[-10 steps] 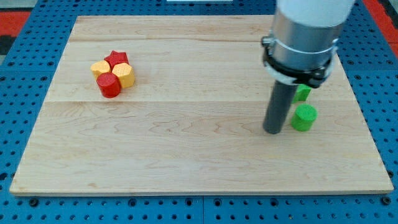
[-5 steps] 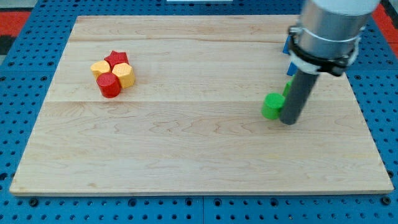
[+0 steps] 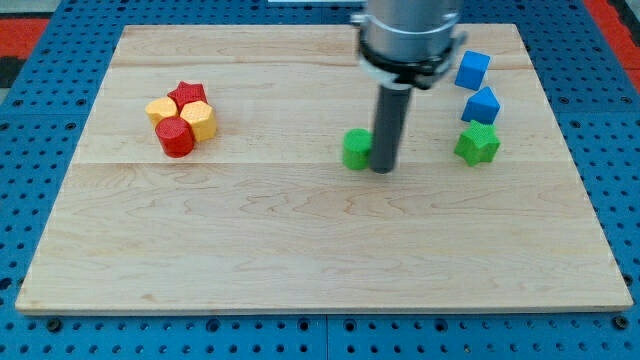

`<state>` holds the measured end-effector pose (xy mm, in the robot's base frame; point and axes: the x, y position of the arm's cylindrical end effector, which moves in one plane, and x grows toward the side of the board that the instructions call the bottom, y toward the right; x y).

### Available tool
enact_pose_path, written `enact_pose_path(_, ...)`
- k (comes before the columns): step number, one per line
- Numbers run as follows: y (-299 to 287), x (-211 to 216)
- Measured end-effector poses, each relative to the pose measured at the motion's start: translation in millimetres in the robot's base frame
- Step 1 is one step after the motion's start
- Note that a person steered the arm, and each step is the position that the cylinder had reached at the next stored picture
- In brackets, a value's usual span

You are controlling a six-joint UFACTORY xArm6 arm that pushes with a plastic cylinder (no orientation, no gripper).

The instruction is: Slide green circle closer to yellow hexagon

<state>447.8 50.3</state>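
Note:
The green circle (image 3: 357, 149) sits near the middle of the wooden board (image 3: 300, 250), right of centre. My tip (image 3: 383, 168) touches its right side. The yellow hexagon (image 3: 200, 121) lies at the view's left in a tight cluster with a red star (image 3: 186, 95), a yellow block (image 3: 160, 109) and a red cylinder (image 3: 176, 137). A wide stretch of board separates the green circle from that cluster.
At the view's right stand two blue blocks (image 3: 472, 69) (image 3: 482, 104) and below them a green star-like block (image 3: 478, 144). The board rests on a blue pegboard surface (image 3: 30, 130).
My tip has swept from the right toward the left, pushing the green circle leftward away from the green star block. The blue blocks are now uncovered.

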Motion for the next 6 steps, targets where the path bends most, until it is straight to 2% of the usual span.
enact_pose_path(1, -15, -3)
enact_pose_path(2, 30, -7)
enact_pose_path(3, 20, -31)
enact_pose_path(5, -35, -35)
enact_pose_path(6, 2, -21)
